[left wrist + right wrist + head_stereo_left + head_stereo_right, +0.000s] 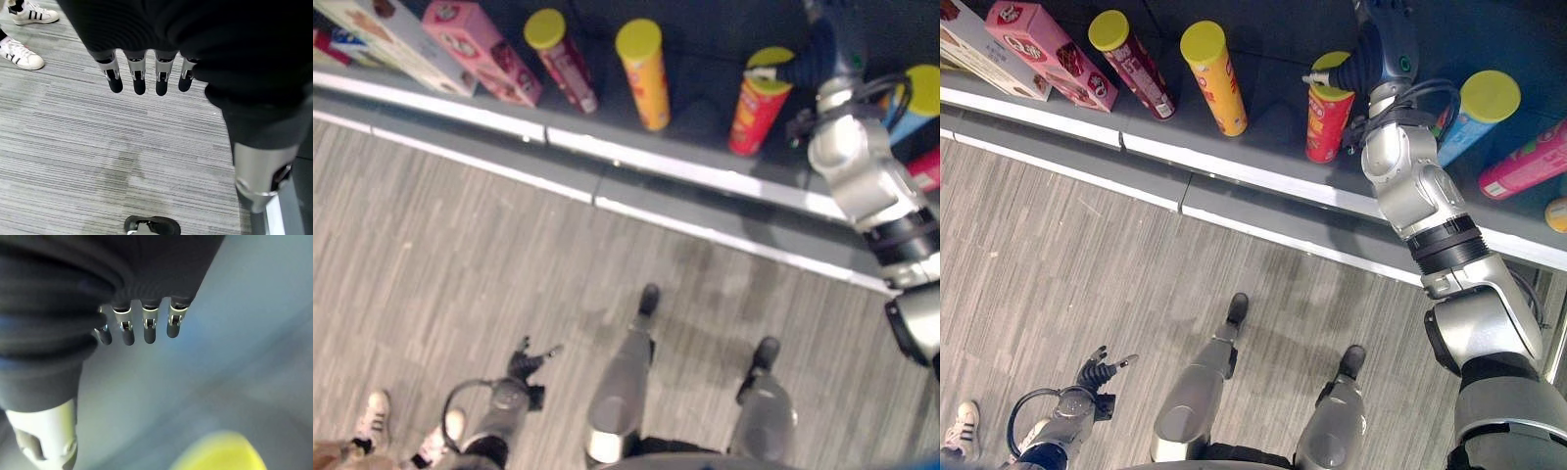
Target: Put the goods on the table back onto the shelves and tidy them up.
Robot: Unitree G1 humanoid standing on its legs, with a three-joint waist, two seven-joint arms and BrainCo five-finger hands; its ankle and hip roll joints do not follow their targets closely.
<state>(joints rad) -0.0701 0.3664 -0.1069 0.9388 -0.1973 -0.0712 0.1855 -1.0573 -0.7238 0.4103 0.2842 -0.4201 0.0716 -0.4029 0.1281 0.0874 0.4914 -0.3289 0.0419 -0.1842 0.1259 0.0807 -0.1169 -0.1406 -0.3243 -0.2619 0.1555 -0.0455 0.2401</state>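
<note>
A red can with a yellow lid [1327, 122] stands upright on the dark shelf [1263, 176]. My right hand [1371, 49] reaches over the shelf and hovers just above that can, its fingers [149, 328] straight and holding nothing. The yellow lid [220, 453] shows below them in the right wrist view. Whether a fingertip touches the lid I cannot tell. My left hand [1097, 377] hangs low beside me over the floor, fingers [139, 78] straight and empty.
On the shelf to the left of the red can stand a yellow can [1214, 78], a dark red can [1136, 64] and a pink box [1048, 54]. To its right are a blue can [1474, 117] and a pink can [1528, 162]. A person's white shoes [22, 54] stand at my left.
</note>
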